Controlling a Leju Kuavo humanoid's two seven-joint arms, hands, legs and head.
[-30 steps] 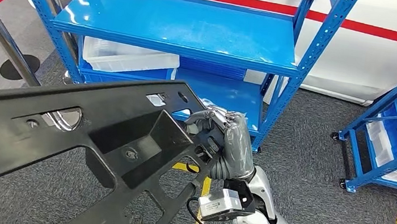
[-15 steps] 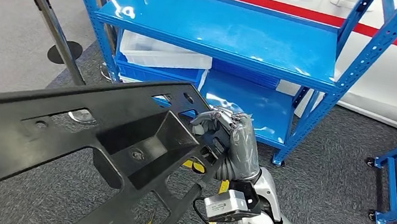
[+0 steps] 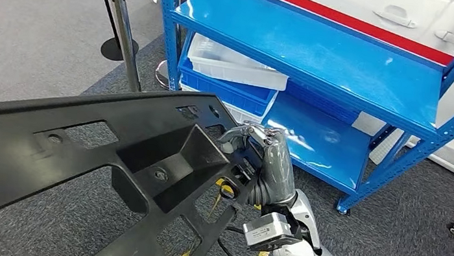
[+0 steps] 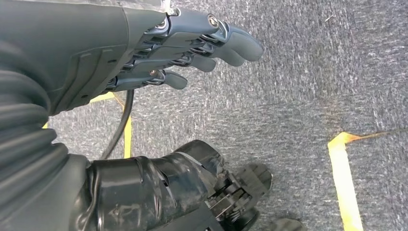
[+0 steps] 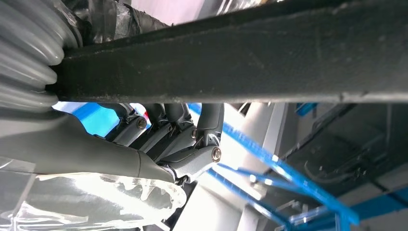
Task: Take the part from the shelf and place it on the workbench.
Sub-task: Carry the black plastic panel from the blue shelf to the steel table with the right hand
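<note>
We see the large black plastic panel part held off the blue metal shelf, in front of it and above the grey carpet floor. Our right hand grips the part's right edge, fingers curled over it. Our left hand hangs with fingers extended, holding nothing.

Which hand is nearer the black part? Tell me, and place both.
Right. The right hand grips the black part at its edge, in front of the blue shelf. The left hand hangs over the grey carpet, fingers apart, holding nothing.
</note>
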